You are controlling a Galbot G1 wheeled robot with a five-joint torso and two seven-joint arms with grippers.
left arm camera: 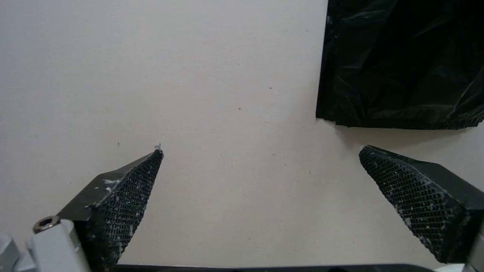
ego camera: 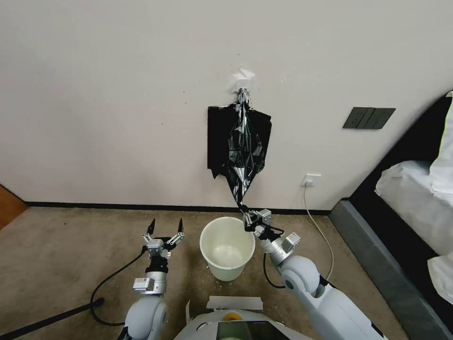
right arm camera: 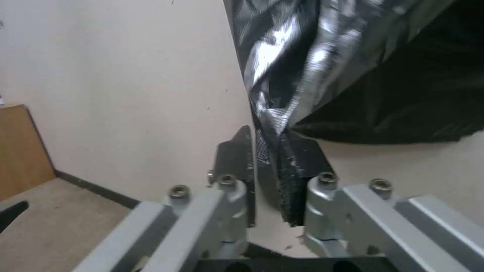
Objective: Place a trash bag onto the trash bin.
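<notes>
A glossy black trash bag (ego camera: 244,156) hangs stretched from a hook on the wall, in front of a flat black pack of bags (ego camera: 216,137). My right gripper (ego camera: 246,213) is slightly open at the bag's lower tip, just above the far right rim of the cream-white trash bin (ego camera: 227,247). In the right wrist view the silvery creased trash bag (right arm camera: 282,71) runs down between the slightly parted fingers (right arm camera: 237,158). My left gripper (ego camera: 165,227) is open to the left of the bin, pointing at the wall, with nothing between its fingertips (left arm camera: 136,181). The pack's lower corner (left arm camera: 398,64) is visible past the left fingers.
The metal hook (ego camera: 242,96) sits on the wall above the bin. A wall socket with a white cable (ego camera: 311,180) is to the right, near a dark bed frame (ego camera: 377,255). Black cable (ego camera: 108,283) lies on the carpet at left.
</notes>
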